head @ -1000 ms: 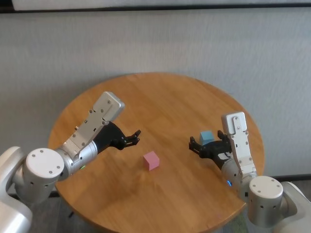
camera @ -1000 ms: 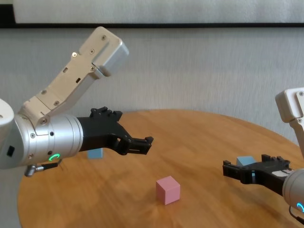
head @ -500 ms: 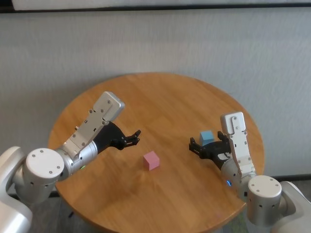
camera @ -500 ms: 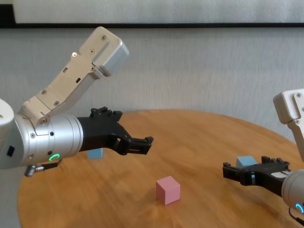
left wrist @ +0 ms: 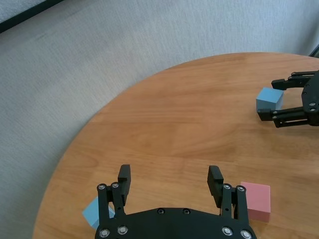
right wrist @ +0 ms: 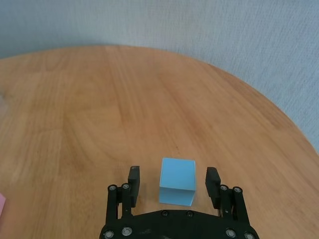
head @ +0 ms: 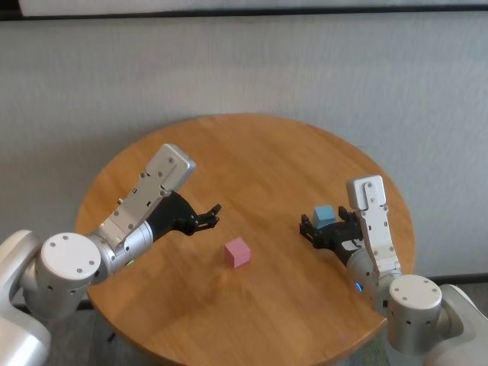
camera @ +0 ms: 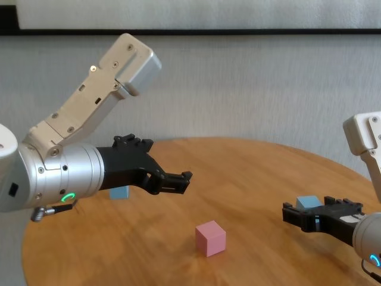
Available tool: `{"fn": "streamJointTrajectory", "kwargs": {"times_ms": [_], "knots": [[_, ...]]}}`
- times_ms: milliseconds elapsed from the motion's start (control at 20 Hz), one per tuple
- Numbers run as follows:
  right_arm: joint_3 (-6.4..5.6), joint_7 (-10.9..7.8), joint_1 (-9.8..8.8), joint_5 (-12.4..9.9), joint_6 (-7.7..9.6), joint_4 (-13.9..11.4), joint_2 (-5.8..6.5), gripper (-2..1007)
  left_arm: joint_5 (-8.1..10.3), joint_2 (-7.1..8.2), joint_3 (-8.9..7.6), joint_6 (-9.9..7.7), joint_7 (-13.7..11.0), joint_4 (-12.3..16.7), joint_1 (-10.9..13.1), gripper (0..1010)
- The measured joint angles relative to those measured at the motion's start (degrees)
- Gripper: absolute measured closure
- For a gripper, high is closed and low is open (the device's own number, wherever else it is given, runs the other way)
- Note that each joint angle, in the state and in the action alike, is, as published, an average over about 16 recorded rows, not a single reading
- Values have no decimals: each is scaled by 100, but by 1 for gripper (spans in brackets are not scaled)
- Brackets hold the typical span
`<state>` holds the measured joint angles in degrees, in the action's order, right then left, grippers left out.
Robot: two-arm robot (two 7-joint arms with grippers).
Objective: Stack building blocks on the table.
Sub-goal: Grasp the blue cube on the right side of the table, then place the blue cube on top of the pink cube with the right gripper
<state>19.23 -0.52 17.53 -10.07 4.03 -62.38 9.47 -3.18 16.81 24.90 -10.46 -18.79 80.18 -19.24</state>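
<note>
Round wood-grain tabletop (head: 252, 152) carrying three cubes. Pink block (head: 237, 252) resting near the tabletop's centre, toward the near edge, touched by nothing. First light blue block (right wrist: 177, 181) lying toward the right edge, set between the fingers (right wrist: 133, 178) of the right pincer (right wrist: 173, 180); jaws apart, a narrow gap visible on each side of the cube, no contact evident. Second light blue block (left wrist: 97, 211) lying near the left edge, partly hidden beneath the left forearm. Left pincer (left wrist: 170, 180) raised above the tabletop between that block and the pink block, jaws spread wide, holding nothing. Both pincers pointing inward and toward the far edge, well apart from each other. Pale grey wall (head: 252, 69) behind the far edge.
</note>
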Motion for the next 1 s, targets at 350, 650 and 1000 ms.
{"fn": "streamJointTrajectory", "kwargs": {"times_ms": [350,650,1000], "knots": [[-84,-25,-14,51,33,-2,-44,368,0,0,0,0,0,0,0,10],[-150,-72,-54,101,73,-64,-69,539,0,0,0,0,0,0,0,10],[-174,-260,-192,183,24,-370,-38,636,0,0,0,0,0,0,0,10]]}}
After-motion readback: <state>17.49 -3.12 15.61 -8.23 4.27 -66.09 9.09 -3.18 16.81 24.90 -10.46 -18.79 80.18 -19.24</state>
